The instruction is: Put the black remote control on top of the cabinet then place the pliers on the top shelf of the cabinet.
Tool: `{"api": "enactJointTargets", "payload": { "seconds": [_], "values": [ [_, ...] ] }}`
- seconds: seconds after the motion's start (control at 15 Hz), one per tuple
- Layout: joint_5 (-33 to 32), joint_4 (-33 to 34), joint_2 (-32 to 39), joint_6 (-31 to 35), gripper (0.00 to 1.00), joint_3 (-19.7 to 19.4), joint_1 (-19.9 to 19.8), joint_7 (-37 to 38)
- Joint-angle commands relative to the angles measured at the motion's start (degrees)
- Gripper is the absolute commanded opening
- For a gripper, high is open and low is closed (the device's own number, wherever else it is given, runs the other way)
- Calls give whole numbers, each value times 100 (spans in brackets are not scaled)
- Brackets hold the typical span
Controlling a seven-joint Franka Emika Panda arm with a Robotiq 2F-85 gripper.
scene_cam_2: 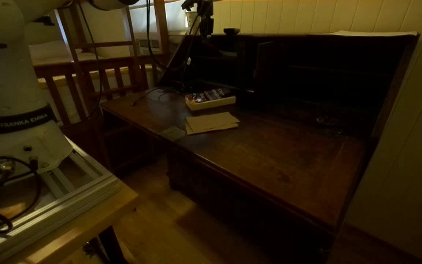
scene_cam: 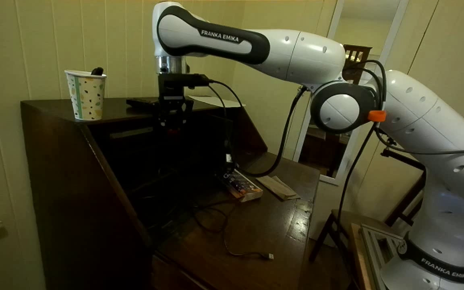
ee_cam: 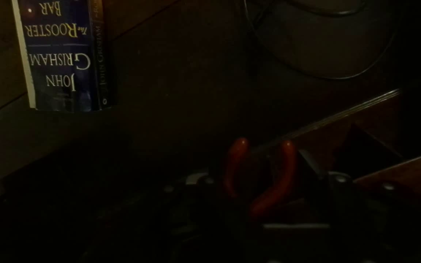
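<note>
My gripper (scene_cam: 171, 121) points straight down at the front of the dark brown cabinet (scene_cam: 61, 161), its tips just below the level of the flat top. Held in it are the pliers; in the wrist view their red handles (ee_cam: 287, 168) stick out between the jaws, which are closed around them. The rest of the pliers is lost in shadow. A flat black bar, the black remote control (scene_cam: 140, 103), lies on top of the cabinet behind the gripper, and the same remote (scene_cam_2: 231, 31) shows in an exterior view beside it. The inner shelves are very dark.
A patterned cup (scene_cam: 87, 96) with a dark item in it stands on the cabinet top's corner; white paper (scene_cam: 216, 101) lies farther along. On the desk leaf are a book (scene_cam: 242, 185), brown paper (scene_cam: 278, 187) and a loose cable (scene_cam: 226, 237). A small inner door (scene_cam_2: 266, 60) stands ajar.
</note>
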Motion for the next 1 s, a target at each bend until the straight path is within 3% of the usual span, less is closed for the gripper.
{"api": "enactJointTargets", "payload": {
  "seconds": [0.0, 0.4, 0.93],
  "values": [
    [-160, 168, 122, 120, 27, -51, 89, -773],
    [-368, 161, 201, 462, 27, -82, 166, -2054],
    [-494, 158, 396, 899, 27, -111, 155, -2710]
  ]
}}
